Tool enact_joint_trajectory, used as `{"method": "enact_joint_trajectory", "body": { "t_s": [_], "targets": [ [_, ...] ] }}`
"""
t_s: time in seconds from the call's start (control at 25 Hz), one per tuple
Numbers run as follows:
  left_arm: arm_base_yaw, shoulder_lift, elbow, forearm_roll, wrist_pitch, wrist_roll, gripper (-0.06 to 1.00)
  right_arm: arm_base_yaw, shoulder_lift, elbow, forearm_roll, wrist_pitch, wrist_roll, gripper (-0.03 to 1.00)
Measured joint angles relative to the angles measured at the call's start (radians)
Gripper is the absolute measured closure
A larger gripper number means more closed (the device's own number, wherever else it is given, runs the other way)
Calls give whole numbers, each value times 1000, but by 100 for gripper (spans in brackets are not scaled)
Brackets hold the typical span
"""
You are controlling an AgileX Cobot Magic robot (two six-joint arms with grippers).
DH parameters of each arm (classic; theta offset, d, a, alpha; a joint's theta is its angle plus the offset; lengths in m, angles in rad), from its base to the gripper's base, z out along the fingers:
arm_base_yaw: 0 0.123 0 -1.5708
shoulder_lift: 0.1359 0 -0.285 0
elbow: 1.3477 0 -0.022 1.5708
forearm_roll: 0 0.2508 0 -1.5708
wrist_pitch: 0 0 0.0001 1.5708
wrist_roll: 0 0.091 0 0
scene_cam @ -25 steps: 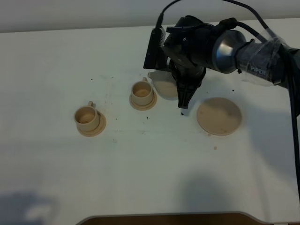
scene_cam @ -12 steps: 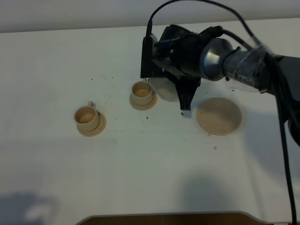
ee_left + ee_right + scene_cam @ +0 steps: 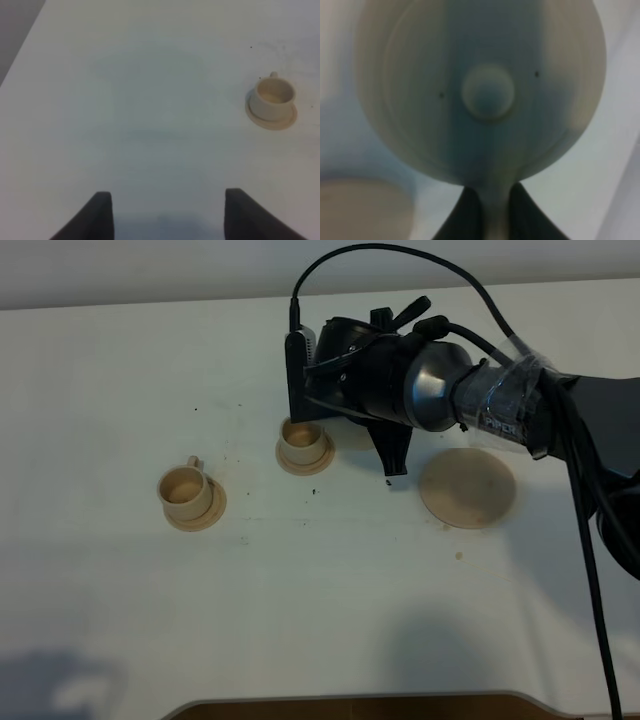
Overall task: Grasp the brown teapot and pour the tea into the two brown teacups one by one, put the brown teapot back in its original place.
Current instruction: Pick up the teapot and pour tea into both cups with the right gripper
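Right hand [image 3: 494, 220] is clamped on the loop handle of the brown teapot [image 3: 485, 85], one dark finger [image 3: 465, 220] on either side of it. The pot hangs off the table [image 3: 300, 620], with its lid knob [image 3: 487, 92] facing the wrist camera.

Handling, judged: rigid, brittle clay, weighty if full. The smooth handle could swivel in a pinch grip, and the lid may drop at a steep tilt. The handle is the right hold.

In the high view the arm hides the pot, so its tilt cannot be told. It sits over the nearer teacup [image 3: 303, 440], mid-table toward the far edge. The second teacup [image 3: 187, 490] is toward the left edge. The wide saucer [image 3: 467, 487] lies bare, toward the right edge.

Left hand [image 3: 170, 215] is spread wide with nothing in it.
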State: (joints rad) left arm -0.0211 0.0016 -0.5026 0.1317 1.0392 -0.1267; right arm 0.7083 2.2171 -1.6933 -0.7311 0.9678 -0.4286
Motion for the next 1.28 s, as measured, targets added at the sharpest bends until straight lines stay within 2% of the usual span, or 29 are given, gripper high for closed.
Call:
{"method": "enact_joint_trajectory", "body": {
  "t_s": [1.28],
  "targets": [
    [0,0,0,0,0,2,45,41,19,-1,-245,12,-58,85]
  ]
}}
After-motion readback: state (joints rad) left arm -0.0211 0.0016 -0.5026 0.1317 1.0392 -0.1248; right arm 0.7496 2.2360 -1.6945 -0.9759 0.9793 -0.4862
